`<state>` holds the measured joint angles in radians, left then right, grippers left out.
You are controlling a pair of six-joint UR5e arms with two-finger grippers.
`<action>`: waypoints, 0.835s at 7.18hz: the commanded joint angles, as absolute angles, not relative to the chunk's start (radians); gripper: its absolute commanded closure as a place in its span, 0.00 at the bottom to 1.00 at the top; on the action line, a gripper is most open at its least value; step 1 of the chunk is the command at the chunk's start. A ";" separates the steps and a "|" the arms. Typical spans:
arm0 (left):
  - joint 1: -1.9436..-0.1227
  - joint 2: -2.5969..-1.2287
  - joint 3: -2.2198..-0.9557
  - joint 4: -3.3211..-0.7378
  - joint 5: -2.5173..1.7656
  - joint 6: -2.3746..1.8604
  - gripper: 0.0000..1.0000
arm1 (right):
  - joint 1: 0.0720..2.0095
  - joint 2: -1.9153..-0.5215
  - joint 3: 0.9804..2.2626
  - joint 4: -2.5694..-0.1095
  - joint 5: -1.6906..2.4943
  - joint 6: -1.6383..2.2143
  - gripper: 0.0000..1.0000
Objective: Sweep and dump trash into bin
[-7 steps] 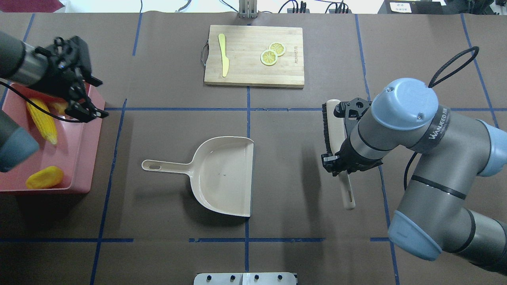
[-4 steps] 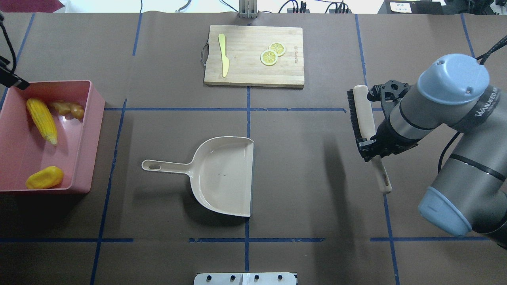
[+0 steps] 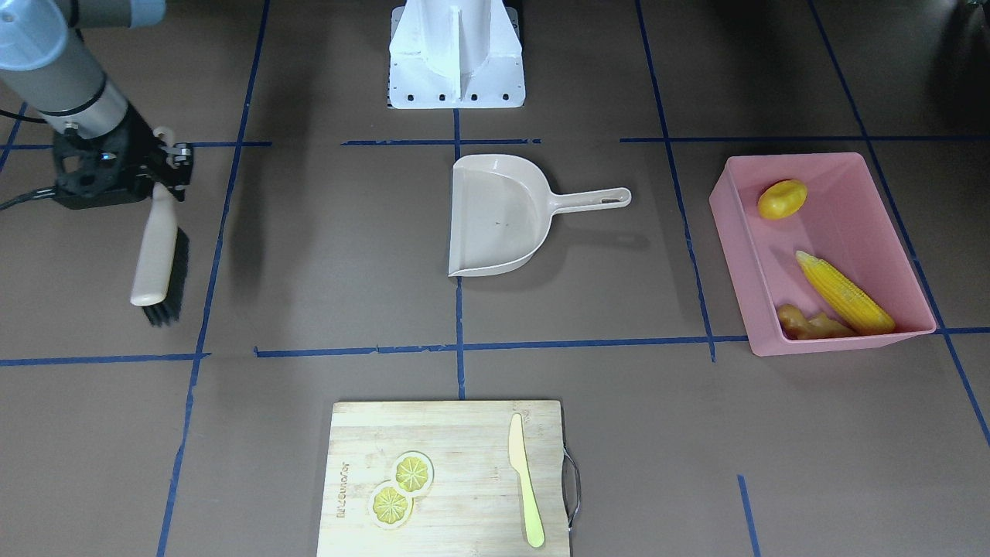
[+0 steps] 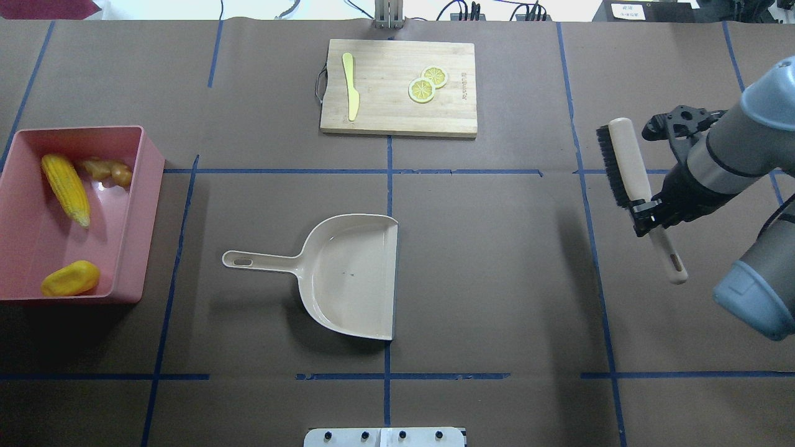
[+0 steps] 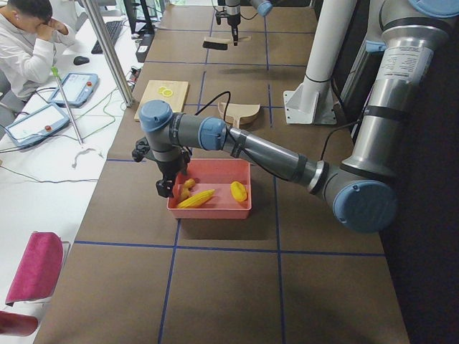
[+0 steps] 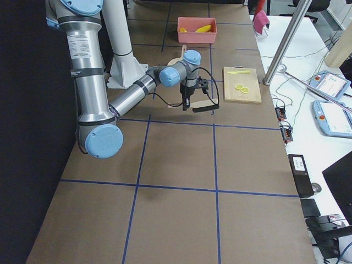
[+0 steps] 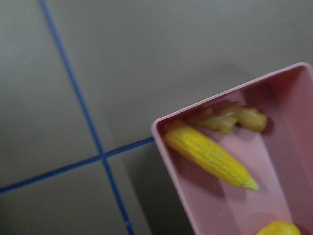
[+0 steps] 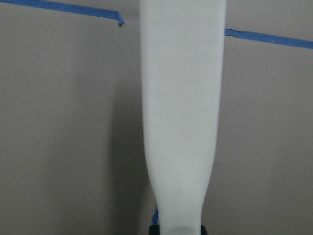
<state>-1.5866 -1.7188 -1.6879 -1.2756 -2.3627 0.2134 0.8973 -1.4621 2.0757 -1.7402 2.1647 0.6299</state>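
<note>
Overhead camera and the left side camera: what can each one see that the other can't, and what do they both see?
Only the overhead view shows the pale yellow knife on the cutting board. Only the exterior left view shows the left arm, with the left fingers by a corner of the bin, and a person sitting at a desk beside the table. Both show the pink bin holding the corn cob, potato and ginger root, plus the dustpan and the brush.
</note>
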 commanded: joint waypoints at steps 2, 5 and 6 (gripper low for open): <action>-1.709 -1.494 -1.692 -1.351 -2.362 0.239 0.00 | 1.066 -1.580 2.027 -1.740 2.232 0.369 1.00; -1.706 -1.428 -1.716 -1.413 -2.228 0.172 0.00 | 1.115 -1.632 2.002 -1.738 2.236 0.276 1.00; -1.688 -1.434 -1.739 -1.420 -2.227 0.091 0.00 | 1.118 -1.666 2.019 -1.736 2.238 0.262 1.00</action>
